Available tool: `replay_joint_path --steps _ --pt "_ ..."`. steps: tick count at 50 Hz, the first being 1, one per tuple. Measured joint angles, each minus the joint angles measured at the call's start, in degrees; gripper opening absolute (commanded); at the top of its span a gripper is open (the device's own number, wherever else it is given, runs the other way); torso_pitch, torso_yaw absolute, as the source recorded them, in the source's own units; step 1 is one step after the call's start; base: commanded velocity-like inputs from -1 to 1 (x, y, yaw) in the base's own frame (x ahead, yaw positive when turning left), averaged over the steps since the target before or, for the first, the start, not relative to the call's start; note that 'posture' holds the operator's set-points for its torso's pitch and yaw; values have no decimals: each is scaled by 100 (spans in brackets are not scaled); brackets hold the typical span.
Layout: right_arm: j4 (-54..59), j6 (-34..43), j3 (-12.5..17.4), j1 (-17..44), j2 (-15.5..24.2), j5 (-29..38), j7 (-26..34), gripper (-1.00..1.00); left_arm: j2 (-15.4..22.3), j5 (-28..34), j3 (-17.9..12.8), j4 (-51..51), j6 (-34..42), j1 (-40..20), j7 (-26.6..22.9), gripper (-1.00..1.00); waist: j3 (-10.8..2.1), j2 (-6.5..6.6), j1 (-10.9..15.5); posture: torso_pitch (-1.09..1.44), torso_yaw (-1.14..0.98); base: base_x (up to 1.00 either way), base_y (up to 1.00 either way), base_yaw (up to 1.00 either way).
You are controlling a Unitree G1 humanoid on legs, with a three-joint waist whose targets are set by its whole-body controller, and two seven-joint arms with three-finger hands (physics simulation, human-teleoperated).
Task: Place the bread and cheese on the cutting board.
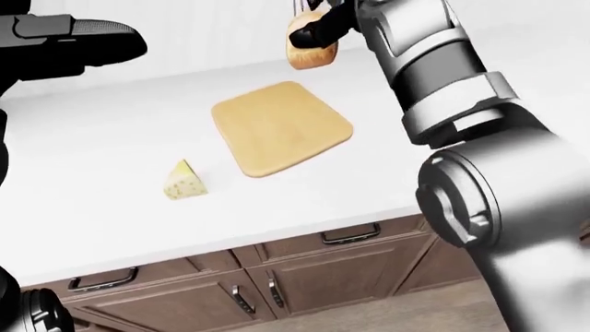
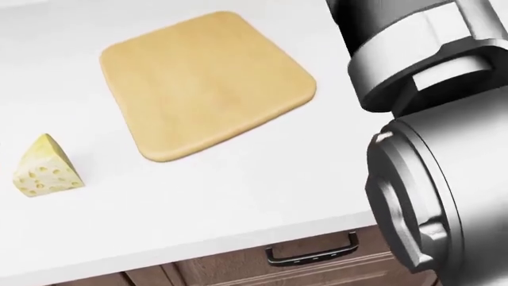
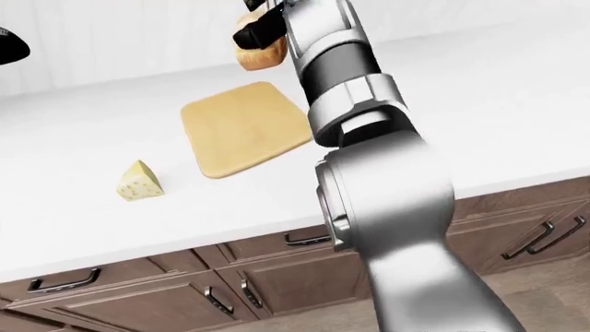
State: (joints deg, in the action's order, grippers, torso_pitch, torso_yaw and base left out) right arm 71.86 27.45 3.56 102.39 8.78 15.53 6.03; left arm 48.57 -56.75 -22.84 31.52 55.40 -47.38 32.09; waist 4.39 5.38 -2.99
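A light wooden cutting board [image 2: 202, 80] lies bare on the white counter [image 2: 238, 196]. A yellow wedge of cheese [image 2: 46, 167] with holes sits on the counter to the board's lower left. In the left-eye view my right hand [image 1: 318, 28] is held high above the board's far edge, fingers closed round the brown bread loaf [image 1: 309, 52]. The head view shows only my right arm's grey forearm [image 2: 429, 119], not the hand or bread. My left hand [image 1: 64, 41] hangs dark at the upper left of the left-eye view, its fingers unclear.
Brown cabinet drawers with dark handles [image 2: 309, 250] run under the counter's near edge. A pale panelled wall [image 3: 111, 41] rises behind the counter. More cabinet doors [image 1: 277, 290] show lower down in the eye views.
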Motion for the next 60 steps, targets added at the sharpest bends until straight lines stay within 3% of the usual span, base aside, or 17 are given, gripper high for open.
replay_joint_path --steps 10,26,32,37,45,56,57,58,60 --pt "484 -791 60 -483 -363 220 -789 -100 -188 294 109 -63 -80 70 -181 100 -7 18 10 0 0 0 0 0" --pt "686 -1287 131 -897 -745 775 -2385 -100 -305 459 7 -34 28 36 -308 100 -52 -17 81 0 0 0 0 0" --pt "734 -1639 295 -1045 -937 815 -2886 -100 -276 418 -46 -37 51 29 -288 100 -55 -29 103 0 0 0 0 0" --pt "750 -1684 669 -1134 -1087 421 -3037 -100 -259 368 -25 -44 37 29 -268 100 -62 -48 134 0 0 0 0 0" --pt "829 -1463 677 -1079 -1137 148 -3105 -100 -233 326 -40 -82 0 41 -247 100 -50 -77 151 0 0 0 0 0" --pt "828 -1249 623 -1078 -1199 296 -3276 -100 -168 302 -75 -127 -79 76 -265 100 -75 -90 164 0 0 0 0 0" --pt "828 -1226 632 -1086 -1197 304 -3281 83 -168 298 -72 -128 -81 78 -261 100 -75 -91 165 0 0 0 0 0" --pt "830 -1205 642 -1091 -1195 308 -3283 100 -166 292 -68 -129 -84 80 -259 100 -74 -91 166 0 0 0 0 0" --pt "832 -1179 653 -1090 -1185 311 -3270 100 -164 280 -61 -132 -87 84 -256 100 -71 -90 167 0 0 0 0 0"
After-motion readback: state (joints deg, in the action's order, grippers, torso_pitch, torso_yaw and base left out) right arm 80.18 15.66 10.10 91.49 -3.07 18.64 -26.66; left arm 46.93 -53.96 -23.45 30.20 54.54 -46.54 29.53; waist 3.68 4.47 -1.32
